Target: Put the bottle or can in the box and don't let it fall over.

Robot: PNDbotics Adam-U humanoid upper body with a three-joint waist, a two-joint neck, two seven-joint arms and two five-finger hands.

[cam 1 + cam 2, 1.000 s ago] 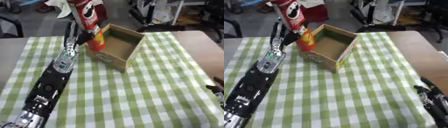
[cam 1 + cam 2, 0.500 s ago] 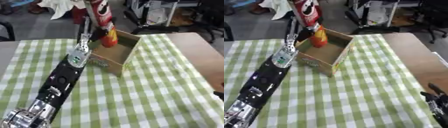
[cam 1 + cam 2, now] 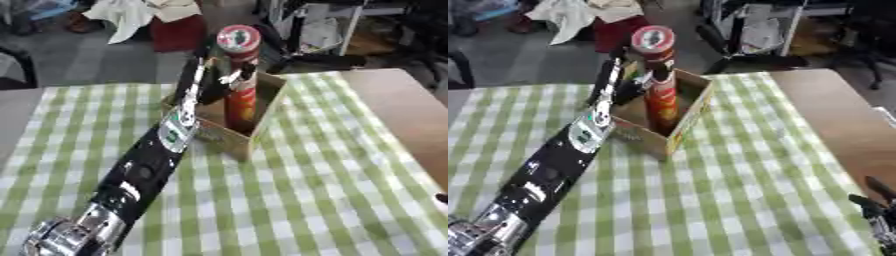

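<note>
Can: tall red cylindrical crisp can [image 3: 240, 85] with a pale round lid; its lower end is inside the open brown cardboard box [image 3: 260, 116], its upper half stands above the rim.
Can axis: long axis close to vertical, lid end up and leaning slightly toward the far side; base hidden by the box walls, so contact with the box floor cannot be confirmed.
Can vs fingers: left hand [image 3: 629, 80] sits at the can's left and near side, above the box rim; dark fingers [image 3: 243, 74] cross the can's upper body just below the lid.
Left hand state: fingers curled round the can, holding it; the thumb cannot be made out separately.
Left arm: black and silver, runs from the near left corner diagonally up to the box, lying over the cloth.
Box: open top, set askew on the far middle of the table, one corner pointing near.
Table cover: green-and-white checked cloth [image 3: 297, 200]; bare brown wooden tabletop [image 3: 842, 125] shows along the right.
Right hand: only dark fingers at the near right corner [image 3: 877, 215], well apart from the box; open or closed cannot be told.
</note>
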